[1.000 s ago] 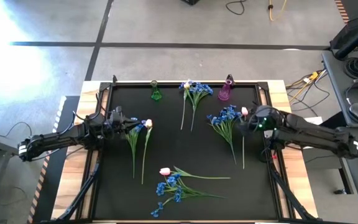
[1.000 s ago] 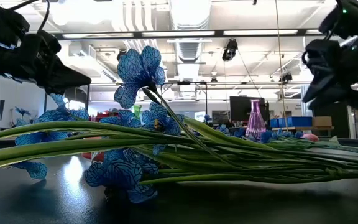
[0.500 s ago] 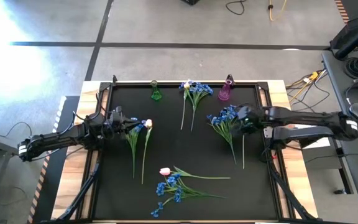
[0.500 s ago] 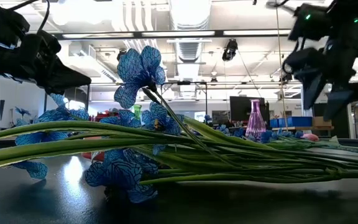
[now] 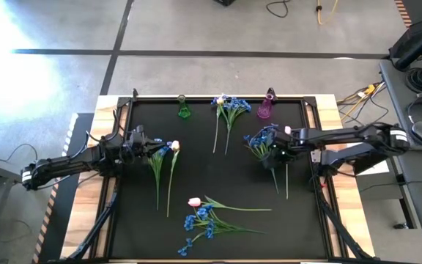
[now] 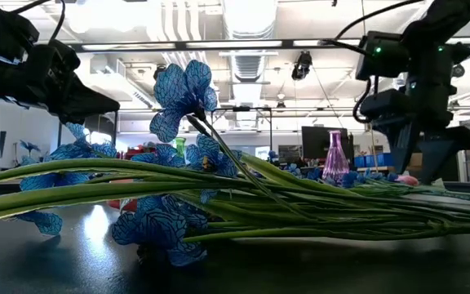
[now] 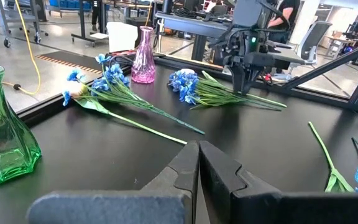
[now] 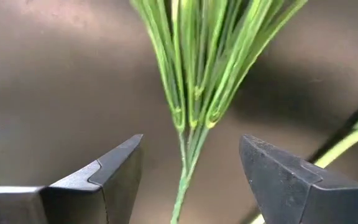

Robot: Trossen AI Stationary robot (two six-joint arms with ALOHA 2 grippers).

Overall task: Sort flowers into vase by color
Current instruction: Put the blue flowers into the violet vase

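A bunch of blue flowers point(image 5: 261, 138) lies on the black mat at the right, stems toward the near edge. My right gripper point(image 5: 275, 152) hangs over those stems, pointing down and open. Its fingers stand on either side of the spot where the green stems point(image 8: 190, 93) join, touching nothing. A pink tulip point(image 5: 288, 130) lies beside the bunch. My left gripper point(image 5: 142, 139) waits shut at the left, above a blue sprig and white tulip point(image 5: 173, 146). The green vase point(image 5: 184, 108) and purple vase point(image 5: 267, 106) stand at the far edge.
Another blue bunch point(image 5: 229, 106) lies between the two vases. A pink tulip point(image 5: 194, 202) and a blue bunch point(image 5: 200, 220) lie near the front edge. A raised frame point(image 5: 310, 110) borders the mat. Bare mat shows in the middle.
My right gripper has moved from beside the blue bunch to over its stems. It has tipped from a slant to pointing steeply down, sunk a little, and opened its fingers wide. The flowers have stayed where they were.
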